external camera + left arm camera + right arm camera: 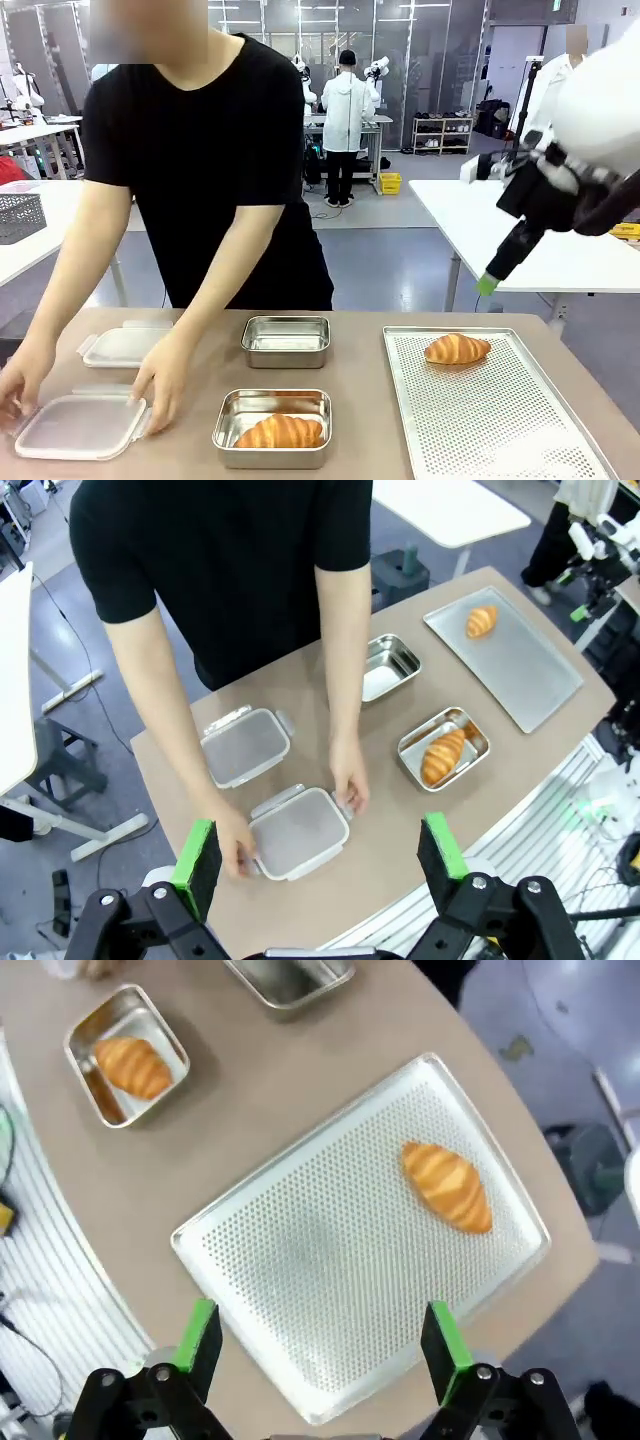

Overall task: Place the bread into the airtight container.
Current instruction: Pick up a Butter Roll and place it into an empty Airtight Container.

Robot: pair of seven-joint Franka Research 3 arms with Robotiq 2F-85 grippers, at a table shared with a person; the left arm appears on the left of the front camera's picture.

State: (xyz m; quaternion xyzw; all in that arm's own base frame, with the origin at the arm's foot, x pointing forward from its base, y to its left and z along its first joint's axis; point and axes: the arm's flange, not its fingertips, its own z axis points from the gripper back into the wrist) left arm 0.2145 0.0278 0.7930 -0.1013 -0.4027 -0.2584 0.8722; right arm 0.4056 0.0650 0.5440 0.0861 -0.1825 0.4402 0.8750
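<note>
Bread [457,348] on tray [500,430]; person's hand [160,385] on lid [75,425].

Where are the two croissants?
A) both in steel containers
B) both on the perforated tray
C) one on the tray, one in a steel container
C: one croissant lies on the perforated tray, the second croissant in the near steel container.

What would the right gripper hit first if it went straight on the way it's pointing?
Likely a bare patch of the perforated tray, beside the croissant; nothing else lies before the right gripper.
</note>
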